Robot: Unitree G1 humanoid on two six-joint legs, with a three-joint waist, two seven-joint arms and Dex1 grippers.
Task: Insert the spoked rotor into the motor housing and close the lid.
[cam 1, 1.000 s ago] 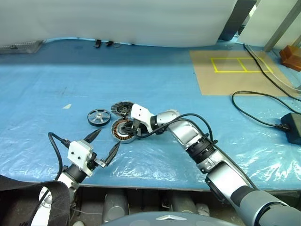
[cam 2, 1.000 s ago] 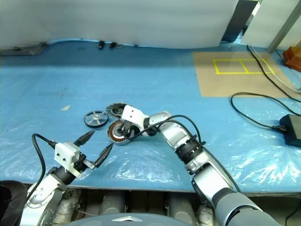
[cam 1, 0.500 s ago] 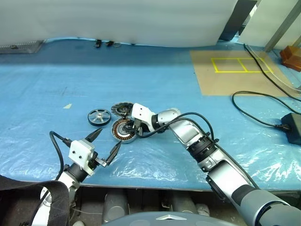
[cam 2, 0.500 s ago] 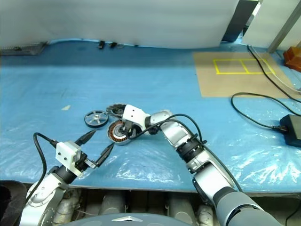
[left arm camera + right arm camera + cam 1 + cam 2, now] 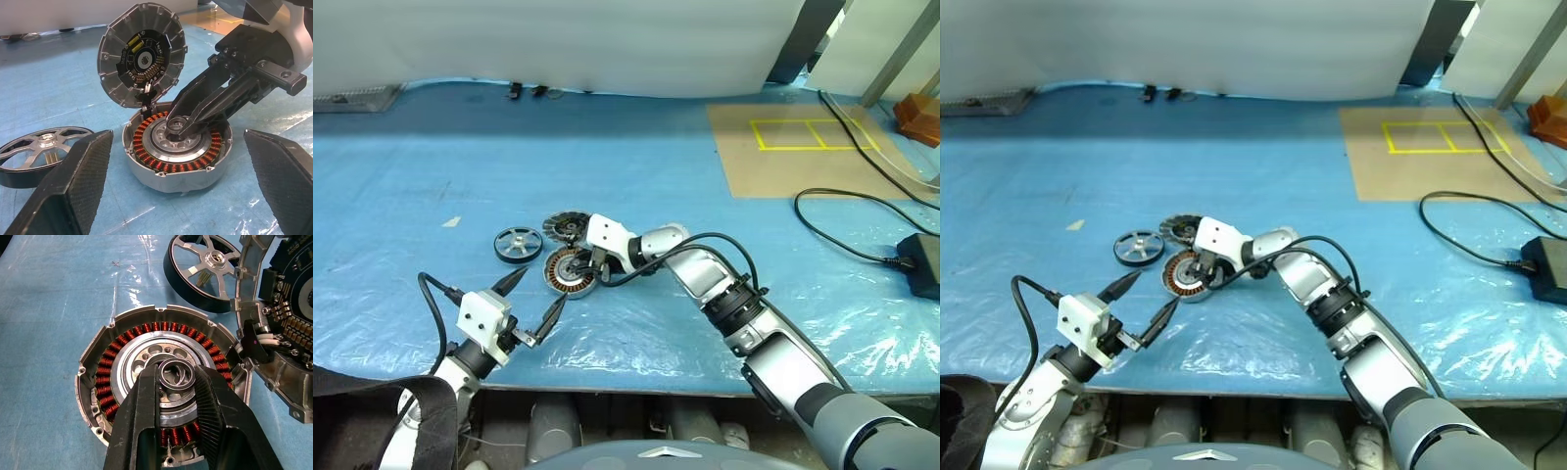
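The motor housing (image 5: pixel 570 269) lies on the blue sheet, its copper windings (image 5: pixel 110 363) facing up around a silver centre. My right gripper (image 5: pixel 176 374) reaches down into it from the right, shut on the raised silver ring at its centre. The lid (image 5: pixel 142 54) stands tilted up at the housing's far edge, with a circuit board on its inner face. The spoked rotor (image 5: pixel 518 242) lies flat just left of the housing, untouched. My left gripper (image 5: pixel 541 287) hovers open and empty near the table's front edge, pointing at the housing.
A brown mat (image 5: pixel 803 157) with a yellow taped rectangle lies at the back right. A black cable (image 5: pixel 847 230) runs to a black power box (image 5: pixel 922 264) at the right edge. The table's front edge (image 5: pixel 636 377) runs just below my arms.
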